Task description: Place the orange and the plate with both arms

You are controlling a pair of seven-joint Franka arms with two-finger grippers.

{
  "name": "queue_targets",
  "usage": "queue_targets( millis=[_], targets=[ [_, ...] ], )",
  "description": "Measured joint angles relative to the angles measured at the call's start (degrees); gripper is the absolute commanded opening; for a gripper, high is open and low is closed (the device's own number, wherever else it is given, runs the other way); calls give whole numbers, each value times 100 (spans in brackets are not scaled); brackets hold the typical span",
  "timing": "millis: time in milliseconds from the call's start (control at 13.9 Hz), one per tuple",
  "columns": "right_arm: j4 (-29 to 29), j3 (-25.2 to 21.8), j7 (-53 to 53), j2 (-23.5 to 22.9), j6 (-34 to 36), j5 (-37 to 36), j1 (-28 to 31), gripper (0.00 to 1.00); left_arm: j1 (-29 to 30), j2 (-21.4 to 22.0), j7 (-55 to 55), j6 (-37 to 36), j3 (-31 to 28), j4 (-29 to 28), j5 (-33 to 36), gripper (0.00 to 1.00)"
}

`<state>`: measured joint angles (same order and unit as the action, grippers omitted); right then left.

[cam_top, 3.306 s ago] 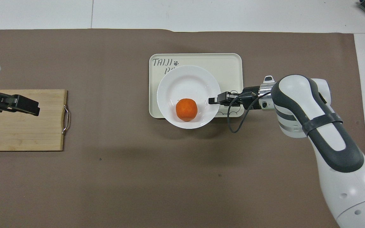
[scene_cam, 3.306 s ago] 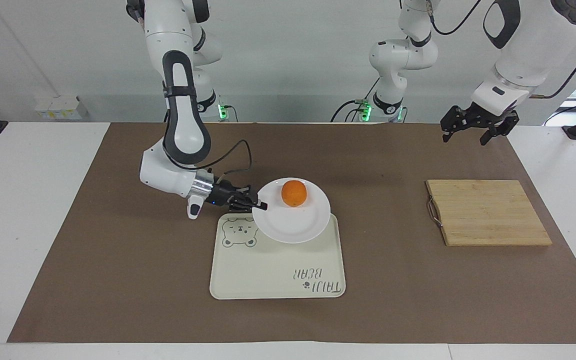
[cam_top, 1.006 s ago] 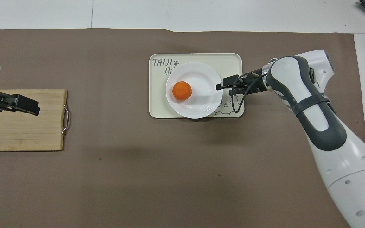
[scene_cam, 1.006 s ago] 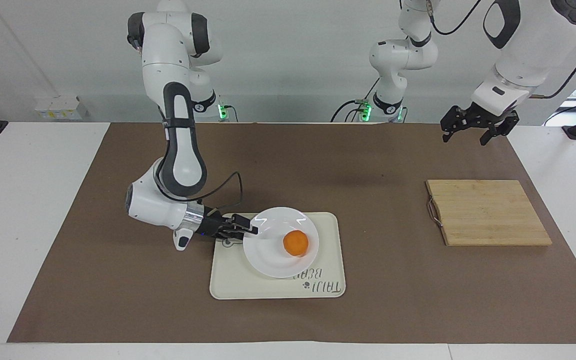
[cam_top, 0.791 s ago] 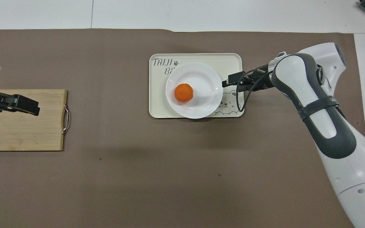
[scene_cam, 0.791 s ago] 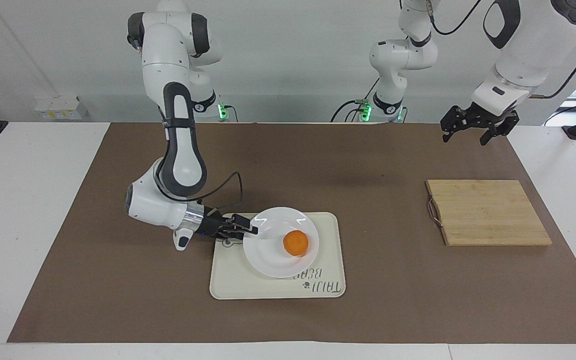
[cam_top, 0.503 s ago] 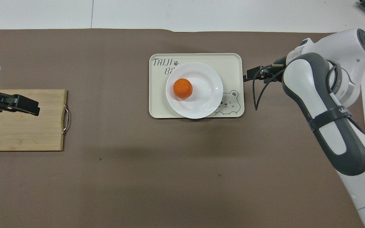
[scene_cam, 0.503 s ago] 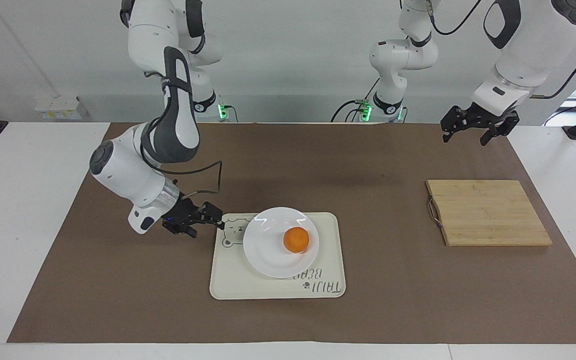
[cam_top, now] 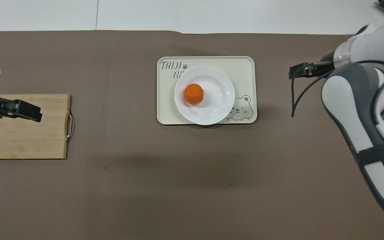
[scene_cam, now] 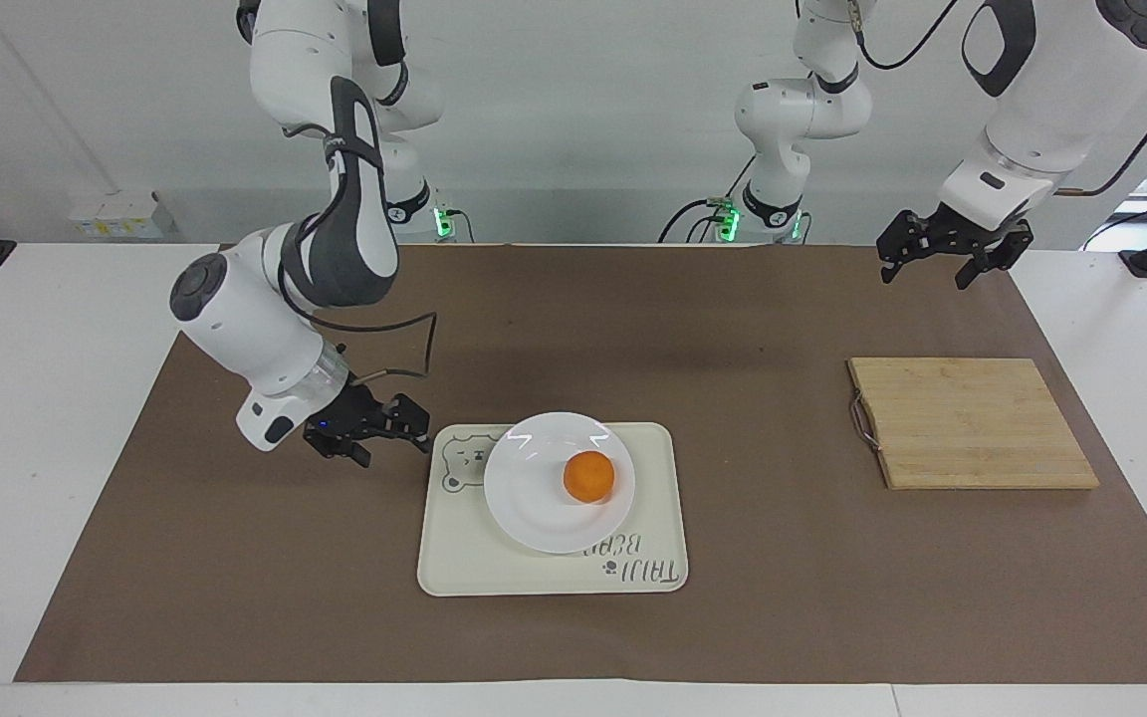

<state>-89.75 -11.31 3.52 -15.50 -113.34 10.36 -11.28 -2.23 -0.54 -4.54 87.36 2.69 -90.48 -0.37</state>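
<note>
- Orange [scene_cam: 589, 477] sits in the well of the plate [scene_cam: 534, 498], off-centre toward the left arm's end of the surface.
- Plate lies flat on the cream tray [scene_cam: 494, 568], covering part of its lettering; a bear drawing shows beside it.
- Tray rests on the brown mat [scene_cam: 733, 329] covering the middle of the surface [scene_cam: 36, 398].
- Right claw [scene_cam: 389, 438] moves high over the mat just beside the tray's edge, touching nothing, its fingers spread apart and empty.
- Left claw [scene_cam: 942, 261] waits high over the mat, fingers spread wide, empty.
- Wooden board [scene_cam: 967, 423] with a metal handle lies at the left arm's end, well apart from the tray.
</note>
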Motion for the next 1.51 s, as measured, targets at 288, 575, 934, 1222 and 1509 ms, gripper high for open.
queue_targets(
  millis=[288,575,934,1222,1509],
  targets=[
    [9,-46,-29,590,775,-581,286,100,0,0,0,0,0,0,0,100],
    [27,-167,-224,1155,1651,-732,302,100,0,0,0,0,0,0,0,100],
    [-19,-205,-265,1655,2216,-927,340,100,0,0,0,0,0,0,0,100],
    [-183,-196,-265,1738,2376,-929,339,100,0,0,0,0,0,0,0,100],
    [-189,-144,-134,1765,2388,-937,333,100,0,0,0,0,0,0,0,100]
  ],
)
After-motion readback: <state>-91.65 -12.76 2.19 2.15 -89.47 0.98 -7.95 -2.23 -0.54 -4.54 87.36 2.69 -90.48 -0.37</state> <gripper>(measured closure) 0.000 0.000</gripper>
